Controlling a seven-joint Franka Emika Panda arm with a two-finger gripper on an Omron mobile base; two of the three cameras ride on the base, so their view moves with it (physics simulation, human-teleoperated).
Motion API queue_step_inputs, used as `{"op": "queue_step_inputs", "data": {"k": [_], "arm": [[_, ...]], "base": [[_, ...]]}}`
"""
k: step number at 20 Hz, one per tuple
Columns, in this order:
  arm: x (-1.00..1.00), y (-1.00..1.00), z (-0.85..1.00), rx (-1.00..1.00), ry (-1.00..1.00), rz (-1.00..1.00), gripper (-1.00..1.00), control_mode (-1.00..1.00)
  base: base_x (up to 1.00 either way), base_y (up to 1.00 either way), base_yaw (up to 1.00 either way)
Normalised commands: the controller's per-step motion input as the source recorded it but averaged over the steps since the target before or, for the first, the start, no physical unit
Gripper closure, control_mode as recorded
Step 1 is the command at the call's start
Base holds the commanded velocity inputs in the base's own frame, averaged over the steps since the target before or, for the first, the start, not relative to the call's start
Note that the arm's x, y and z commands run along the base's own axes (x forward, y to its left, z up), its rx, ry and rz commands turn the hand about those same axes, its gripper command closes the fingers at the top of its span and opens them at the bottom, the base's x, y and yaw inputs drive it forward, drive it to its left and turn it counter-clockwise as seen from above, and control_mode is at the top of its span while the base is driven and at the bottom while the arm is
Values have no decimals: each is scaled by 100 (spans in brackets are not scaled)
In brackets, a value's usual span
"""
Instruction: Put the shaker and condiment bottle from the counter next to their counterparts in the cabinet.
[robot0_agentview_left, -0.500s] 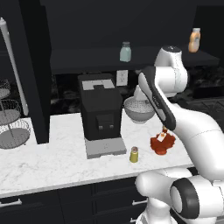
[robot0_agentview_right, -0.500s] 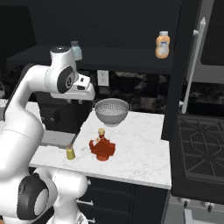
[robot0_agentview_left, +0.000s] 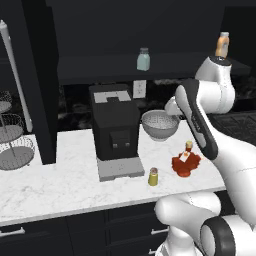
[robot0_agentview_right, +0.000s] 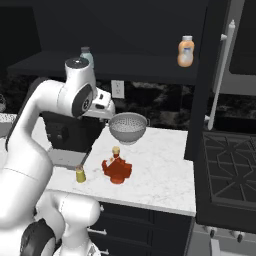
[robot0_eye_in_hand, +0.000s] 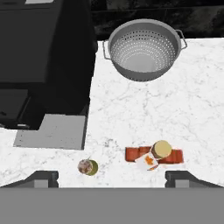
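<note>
The small yellow shaker (robot0_agentview_left: 153, 177) (robot0_agentview_right: 80, 174) (robot0_eye_in_hand: 88, 167) stands on the white counter near its front edge. Right of it is the dark red condiment bottle (robot0_agentview_left: 186, 162) (robot0_agentview_right: 117, 169) (robot0_eye_in_hand: 154, 154) with its tan cap. My gripper (robot0_eye_in_hand: 111, 178) hangs open high above both, looking straight down, its fingertips (robot0_eye_in_hand: 43, 177) wide apart and holding nothing. In the black cabinet, the long shelf (robot0_agentview_left: 100, 67) (robot0_agentview_right: 135, 67) carries the counterparts: a pale blue-green shaker (robot0_agentview_left: 143, 59) (robot0_agentview_right: 86, 54) and an orange squeeze bottle (robot0_agentview_left: 222, 45) (robot0_agentview_right: 185, 51).
A black coffee machine (robot0_agentview_left: 115, 127) (robot0_eye_in_hand: 39, 52) stands left of the shaker. Behind the bottle sits a metal colander (robot0_agentview_left: 160, 124) (robot0_agentview_right: 128, 127) (robot0_eye_in_hand: 143, 48). A wire basket stand (robot0_agentview_left: 12, 140) is at the far left and a stove (robot0_agentview_right: 230, 165) at the right.
The arm's upper joints have swung a little to the right. The shaker, the bottle and the things on the shelf have stayed in place.
</note>
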Motion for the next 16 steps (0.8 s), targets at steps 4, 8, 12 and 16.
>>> {"op": "queue_step_inputs", "data": {"k": [4,8,12,16], "arm": [[-4,-41,-24,9,-21,11,-100,-100],[2,-25,-59,5,-22,24,-100,-100],[0,-8,-72,0,-30,32,-100,-100],[5,-21,-37,0,-17,17,-100,-100]], "base": [[0,0,0],[0,0,0],[0,0,0],[0,0,0]]}}
